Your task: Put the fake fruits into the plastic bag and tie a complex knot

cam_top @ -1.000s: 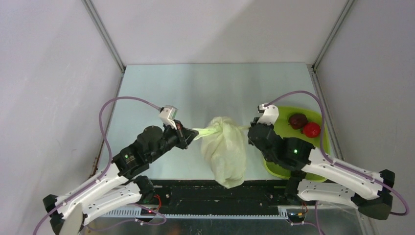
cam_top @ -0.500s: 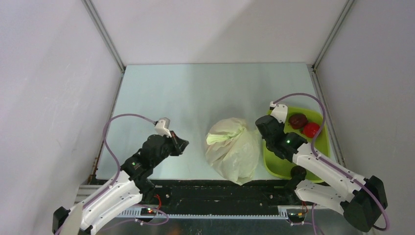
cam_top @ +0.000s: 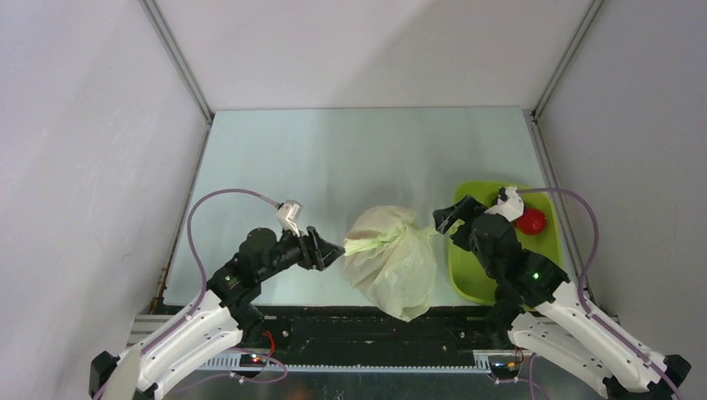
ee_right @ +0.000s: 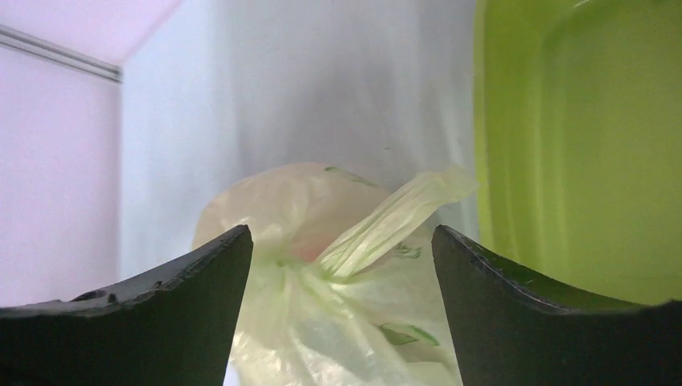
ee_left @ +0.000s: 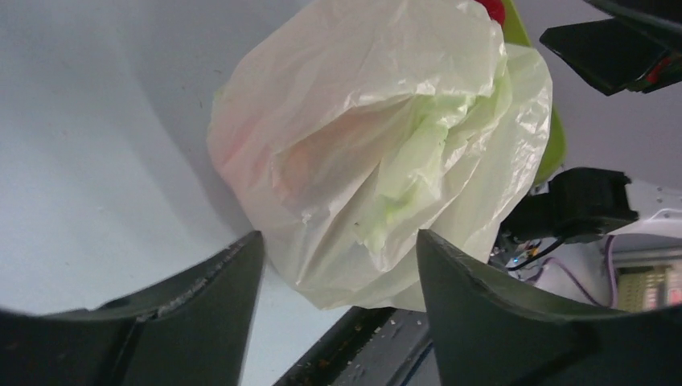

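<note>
The plastic bag [cam_top: 392,262] sits bulging at the table's near middle, its mouth bunched into a knot [cam_top: 400,239] with one tail to each side. My left gripper [cam_top: 332,250] is open just left of the bag, level with the left tail. The bag [ee_left: 362,153] fills its wrist view ahead of the spread jaws. My right gripper [cam_top: 442,221] is open at the right tail. The knot [ee_right: 296,261] and tail [ee_right: 402,211] lie ahead, between its jaws. One red fake fruit [cam_top: 531,221] lies on the tray; pink shapes show through the film.
A lime-green tray [cam_top: 467,279] lies right of the bag, partly under my right arm. The black rail [cam_top: 375,329] with the arm bases runs along the near edge. Pale walls enclose the table on three sides.
Both grippers let go of the bag's tails, drew back, then came in toward the bag again with jaws open. My right wrist now covers the dark fruit on the tray.
</note>
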Tool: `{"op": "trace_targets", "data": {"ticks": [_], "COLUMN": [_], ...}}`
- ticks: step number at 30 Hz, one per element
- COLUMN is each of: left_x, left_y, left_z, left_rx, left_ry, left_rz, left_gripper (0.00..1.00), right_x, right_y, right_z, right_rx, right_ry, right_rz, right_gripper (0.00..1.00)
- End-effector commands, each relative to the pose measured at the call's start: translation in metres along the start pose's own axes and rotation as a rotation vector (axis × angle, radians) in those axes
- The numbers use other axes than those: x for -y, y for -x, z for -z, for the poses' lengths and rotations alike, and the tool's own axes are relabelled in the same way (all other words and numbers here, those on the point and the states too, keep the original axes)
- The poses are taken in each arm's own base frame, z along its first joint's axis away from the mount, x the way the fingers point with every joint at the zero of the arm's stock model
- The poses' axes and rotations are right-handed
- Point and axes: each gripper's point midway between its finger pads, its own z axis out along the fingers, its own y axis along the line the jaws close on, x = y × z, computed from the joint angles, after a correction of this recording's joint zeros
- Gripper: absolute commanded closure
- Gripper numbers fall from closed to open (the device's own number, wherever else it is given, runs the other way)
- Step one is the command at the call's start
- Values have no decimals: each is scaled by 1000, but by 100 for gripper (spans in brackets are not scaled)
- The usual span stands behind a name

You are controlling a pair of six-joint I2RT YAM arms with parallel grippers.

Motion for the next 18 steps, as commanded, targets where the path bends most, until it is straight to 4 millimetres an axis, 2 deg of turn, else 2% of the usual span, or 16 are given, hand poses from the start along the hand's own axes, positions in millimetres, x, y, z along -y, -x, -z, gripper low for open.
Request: {"op": "trace_targets", "data": {"ticks": [1, 2, 4, 6, 13, 18], "left_x": [26, 28, 32, 36, 30, 41], "left_y": [23, 25, 26, 24, 12, 12], "left_z": [6, 7, 9, 9, 2, -6], "left_rx": [49, 55, 74, 68, 13, -11], "left_ry": [-91, -103, -130, -154, -137, -152], "left_rz": [-55, -59, -68, -75, -84, -114], "left_gripper": [19, 12, 4, 1, 2, 14], "right_x": [-15, -15, -14, -13, -6, 2], "right_y": [-4, -4, -12, -17, -40, -52], "right_z": [7, 6, 5, 4, -2, -11], "right_rx": [-1, 12, 6, 1, -9, -10], "right_ry": [78, 81, 69, 50, -2, -50], "right_rz": [-238, -248, -254, -259, -277, -286], "right_gripper": [12, 11, 10, 10, 10, 10]}}
